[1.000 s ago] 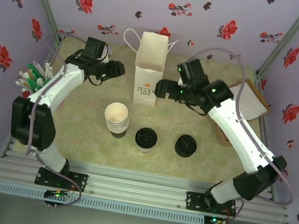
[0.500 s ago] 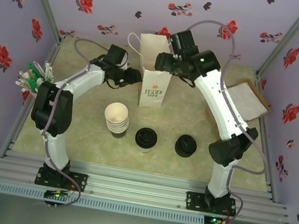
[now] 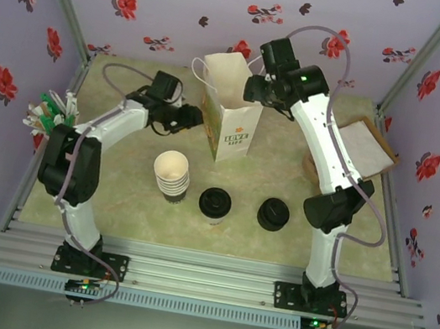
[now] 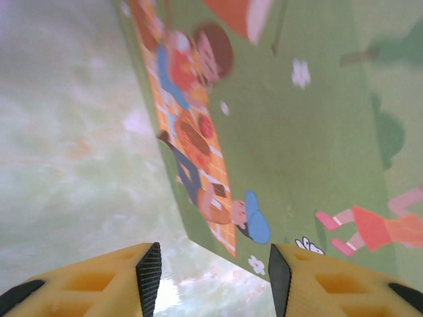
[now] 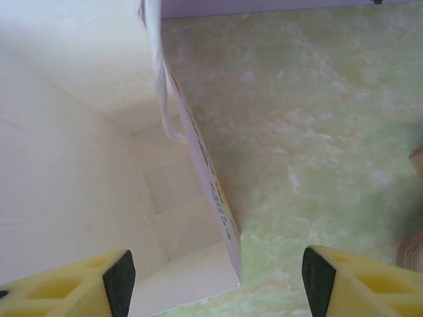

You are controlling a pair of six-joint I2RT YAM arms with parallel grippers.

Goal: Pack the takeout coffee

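The takeout coffee [image 3: 215, 204] stood on clear worktop [image 3: 113, 188], well apart from both grippers. The left gripper [image 4: 213, 267] gaped at the bag's [image 3: 235, 125] lower edge. The right gripper [image 5: 218, 274] straddled its rim, unclenched.

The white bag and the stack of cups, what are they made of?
The white bag looks like paper. It is matte, and the right wrist view shows sharp folded creases inside it. The stack of cups also looks like paper. The cups are cream and dull, with thin rims nested closely. Whether they have a coating inside is too small to tell.
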